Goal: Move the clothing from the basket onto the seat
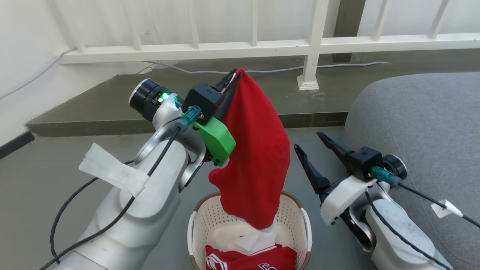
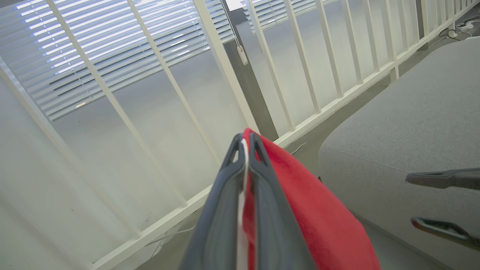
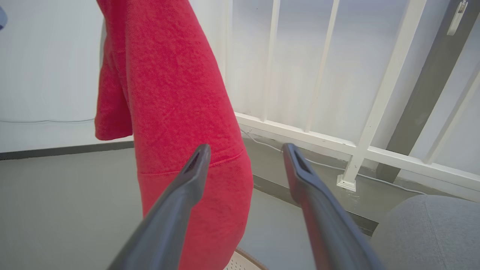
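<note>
**Red cloth is held up over the basket**

The red cloth [image 1: 258, 150] is pinched tight at its top by the left gripper [image 1: 235, 75]. It is hung in the air, and its low end is seen over the basket [image 1: 298, 210], which is set near, on the floor. A red jersey [image 1: 247, 258] is seen lying in the basket. The right gripper [image 1: 307, 140] is held wide open with nothing in it, just right of the cloth. The grey seat [image 1: 420, 123] is found on the right.

Soft even daylight, pale glare through the blinds [image 2: 112, 56] — left wrist view slightly blurred, edges bowed, shadows faint
</note>
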{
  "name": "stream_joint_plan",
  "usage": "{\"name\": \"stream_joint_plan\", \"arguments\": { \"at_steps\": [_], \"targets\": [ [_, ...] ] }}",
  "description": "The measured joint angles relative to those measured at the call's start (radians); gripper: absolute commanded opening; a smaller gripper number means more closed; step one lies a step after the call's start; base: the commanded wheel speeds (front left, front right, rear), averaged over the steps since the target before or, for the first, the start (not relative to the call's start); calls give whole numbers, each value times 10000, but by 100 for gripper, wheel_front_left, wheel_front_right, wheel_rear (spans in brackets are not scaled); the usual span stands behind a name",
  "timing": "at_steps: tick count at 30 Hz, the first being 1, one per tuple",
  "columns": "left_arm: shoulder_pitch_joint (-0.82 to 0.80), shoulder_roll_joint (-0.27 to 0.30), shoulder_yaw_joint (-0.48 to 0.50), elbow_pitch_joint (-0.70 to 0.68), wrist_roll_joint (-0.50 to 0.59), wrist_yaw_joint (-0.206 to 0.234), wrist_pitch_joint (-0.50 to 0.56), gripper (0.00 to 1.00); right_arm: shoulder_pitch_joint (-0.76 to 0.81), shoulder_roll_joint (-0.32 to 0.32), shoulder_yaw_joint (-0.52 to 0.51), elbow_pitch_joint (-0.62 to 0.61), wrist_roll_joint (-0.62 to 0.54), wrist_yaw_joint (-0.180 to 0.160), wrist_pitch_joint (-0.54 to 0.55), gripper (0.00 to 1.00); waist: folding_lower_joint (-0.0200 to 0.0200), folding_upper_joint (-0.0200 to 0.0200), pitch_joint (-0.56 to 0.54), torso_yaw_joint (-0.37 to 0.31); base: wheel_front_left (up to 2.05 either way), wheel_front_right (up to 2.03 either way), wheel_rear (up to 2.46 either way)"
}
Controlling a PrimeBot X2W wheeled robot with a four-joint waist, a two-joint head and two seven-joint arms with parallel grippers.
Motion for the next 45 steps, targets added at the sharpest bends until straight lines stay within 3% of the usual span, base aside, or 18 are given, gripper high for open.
{"name": "stream_joint_plan", "arguments": {
  "at_steps": [11, 24, 42, 44, 45],
  "targets": [
    [-54, 2, -267, -407, -12, 190, 104, 0, -843, -594, 2757, 633, 1014, 0, 550, 100, 0, 0, 111, 242, 0, 0, 0],
    [-114, 2, -608, -780, -27, 314, 274, 0, -1860, -899, 3373, 1455, 2004, 0, 593, 100, 0, 0, 216, 453, 0, 0, 0],
    [-302, 42, -1331, -1524, -527, 491, 362, 0, -3101, -531, 5108, 2539, 2677, 0, 545, 100, 0, 0, 371, 924, 0, 0, 0],
    [-302, 44, -1335, -1534, -525, 581, 364, 0, -3226, -422, 5250, 2656, 2677, 0, 477, 94, 0, 0, 391, 974, 0, 0, 0],
    [-302, 50, -1333, -1534, -525, 589, 364, 0, -3289, -384, 5281, 2700, 2677, 0, 422, 46, 0, 0, 400, 988, 0, 0, 0]
  ]
}}
